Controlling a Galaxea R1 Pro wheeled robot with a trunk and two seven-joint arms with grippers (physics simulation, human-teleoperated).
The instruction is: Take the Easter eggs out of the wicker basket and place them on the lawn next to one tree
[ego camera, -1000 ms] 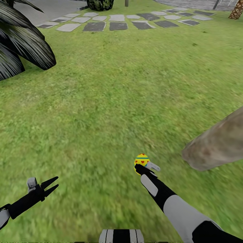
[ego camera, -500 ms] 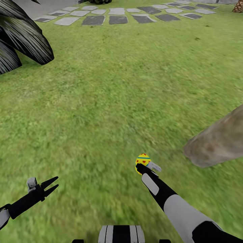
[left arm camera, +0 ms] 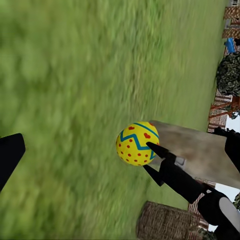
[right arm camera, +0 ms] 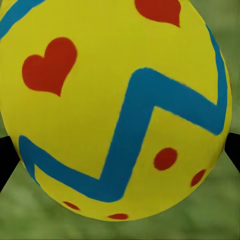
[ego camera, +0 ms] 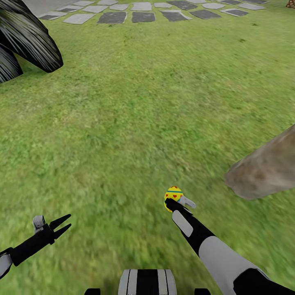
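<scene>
**Egg in the Right Gripper, Trunk Just Ahead**

Here's the right gripper [ego camera: 175,201], jaws pinched on one Easter egg [ego camera: 173,194], held up off the lawn [ego camera: 135,110]. Up close from the right wrist, that egg [right arm camera: 115,105] shows red hearts, a blue zigzag band and red dots, with a dark fingertip [right arm camera: 7,160] pressed against either side. The tree [ego camera: 264,170] is the landmark: its grey-brown trunk leans in at the view's right edge, and the egg hangs near its base, on the side toward the left arm. Far beyond the trunk, a stone path [ego camera: 135,11] crosses the grass. Well away from the tree, the left gripper [ego camera: 62,225] hovers with its jaws spread, empty.
</scene>
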